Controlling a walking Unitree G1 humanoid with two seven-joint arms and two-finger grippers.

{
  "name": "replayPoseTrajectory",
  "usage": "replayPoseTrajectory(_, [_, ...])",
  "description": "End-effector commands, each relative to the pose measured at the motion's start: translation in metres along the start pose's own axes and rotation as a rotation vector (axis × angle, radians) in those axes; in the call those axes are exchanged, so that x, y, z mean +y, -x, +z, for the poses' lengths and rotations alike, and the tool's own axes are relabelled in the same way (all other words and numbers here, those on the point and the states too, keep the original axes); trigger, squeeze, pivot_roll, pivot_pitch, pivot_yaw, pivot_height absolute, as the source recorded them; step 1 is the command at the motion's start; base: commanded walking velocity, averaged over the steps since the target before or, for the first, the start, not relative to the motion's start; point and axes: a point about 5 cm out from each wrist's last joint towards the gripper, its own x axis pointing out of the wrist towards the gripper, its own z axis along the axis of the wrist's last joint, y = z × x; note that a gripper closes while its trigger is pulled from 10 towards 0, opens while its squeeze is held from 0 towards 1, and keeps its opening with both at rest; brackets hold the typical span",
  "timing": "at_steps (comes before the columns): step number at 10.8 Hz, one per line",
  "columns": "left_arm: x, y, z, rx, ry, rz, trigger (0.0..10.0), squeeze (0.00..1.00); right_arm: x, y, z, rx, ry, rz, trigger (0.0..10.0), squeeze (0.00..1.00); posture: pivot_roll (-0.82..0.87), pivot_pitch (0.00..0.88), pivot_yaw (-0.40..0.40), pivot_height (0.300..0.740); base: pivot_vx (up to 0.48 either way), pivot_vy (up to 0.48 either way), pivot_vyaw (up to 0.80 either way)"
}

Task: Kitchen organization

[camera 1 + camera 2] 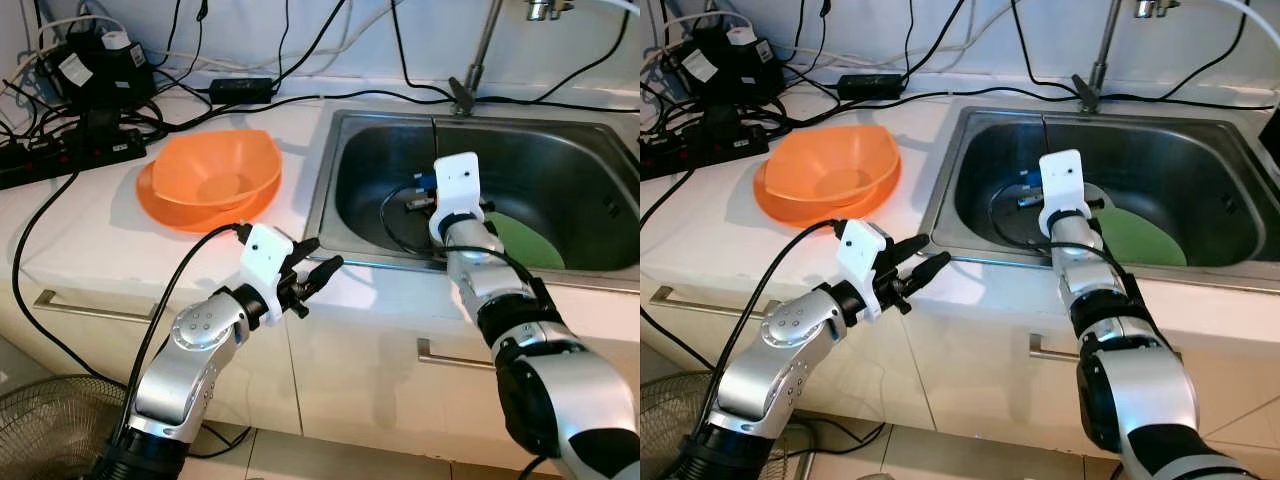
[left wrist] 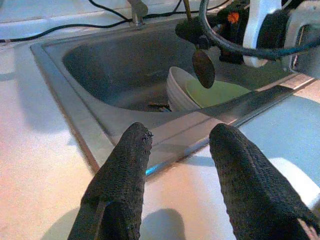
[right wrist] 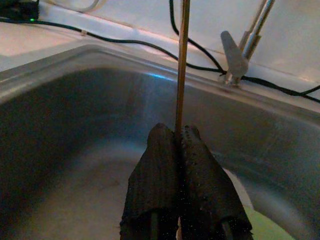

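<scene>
The right gripper (image 3: 179,142) is hanging over the steel sink (image 1: 360,140), fingers pinched tight on a thin metal utensil handle. In the left wrist view a spoon (image 2: 203,67) bowl is dangling below that gripper, so the thing held is probably a spoon, long axis running roughly upright, bowl end down toward the basin. The spoon is hovering above the dishes in the sink, not touching them as far as can be told.

The left gripper (image 1: 318,262) is sitting over the white counter (image 1: 90,230) just in front of the sink's near rim, fingers spread apart and holding nothing, pointing toward the basin.

In the sink: a green plate (image 1: 525,240), flat and matte, leaning raised on a white bowl (image 2: 177,87) with ribbed stacked-looking walls. The sink is brushed metal, smooth, dull shine. An orange bowl (image 1: 215,170), glossy plastic, squarish rim, is resting on an orange plate on the counter to the left of the sink, well apart from both grippers.

Judgement: the right arm is mid-carry with the spoon and clearly the nearer one; the next move depends on lifting it clear of the rim while keeping the handle upright, since the grip on a thin smooth shaft could slip.
</scene>
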Motion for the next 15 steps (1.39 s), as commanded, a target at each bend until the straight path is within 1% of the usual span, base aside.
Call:
replayPoseTrajectory(1, [-0.002,0.001,-0.008,0.036,0.009,-0.012,10.0,0.00,-0.002,-0.003,0.005,0.006,0.004,0.007,10.0,0.00,0.11,0.000,0.043,0.740,0.000,0.000,0.00])
replayPoseTrajectory(5, [-0.004,0.000,-0.012,0.046,0.013,-0.022,10.0,0.00,0.004,-0.002,-0.001,0.038,0.007,0.046,10.0,0.00,0.11,0.000,0.045,0.740,0.000,0.000,0.00])
replayPoseTrajectory(6, [-0.003,-0.001,-0.011,0.046,0.011,-0.021,10.0,0.00,0.006,-0.001,-0.004,0.045,0.004,0.052,10.0,0.70,0.11,0.000,0.044,0.740,0.000,0.000,0.00])
replayPoseTrajectory(7, [-0.003,-0.001,-0.011,0.045,0.009,-0.019,10.0,0.00,0.008,0.000,-0.007,0.053,0.006,0.063,10.0,1.00,0.12,0.000,0.040,0.740,0.000,0.000,0.00])
replayPoseTrajectory(9, [-0.002,-0.002,-0.011,0.045,0.010,-0.013,10.0,0.00,0.007,0.000,-0.007,0.059,0.011,0.061,10.0,0.99,0.12,0.000,0.032,0.740,0.000,0.000,0.00])
replayPoseTrajectory(10, [-0.002,-0.002,-0.011,0.041,0.011,-0.006,10.0,0.00,0.007,0.000,-0.006,0.058,0.020,0.065,10.0,0.39,0.13,0.000,0.030,0.740,0.000,0.000,0.00])
replayPoseTrajectory(11, [-0.001,-0.002,-0.010,0.040,0.011,-0.002,10.0,0.00,0.007,-0.001,-0.005,0.053,0.021,0.064,10.0,0.00,0.12,0.000,0.031,0.740,0.000,0.000,0.00])
replayPoseTrajectory(12, [-0.001,-0.002,-0.010,0.039,0.010,0.001,10.0,0.00,0.008,-0.001,-0.002,0.027,0.017,0.062,10.0,0.00,0.12,0.000,0.034,0.740,0.000,0.000,0.00])
replayPoseTrajectory(15, [0.004,-0.005,-0.006,0.004,0.000,0.048,10.0,0.00,0.005,-0.002,0.022,-0.129,-0.035,0.038,10.0,0.00,0.11,0.000,0.039,0.740,0.000,0.000,0.00])
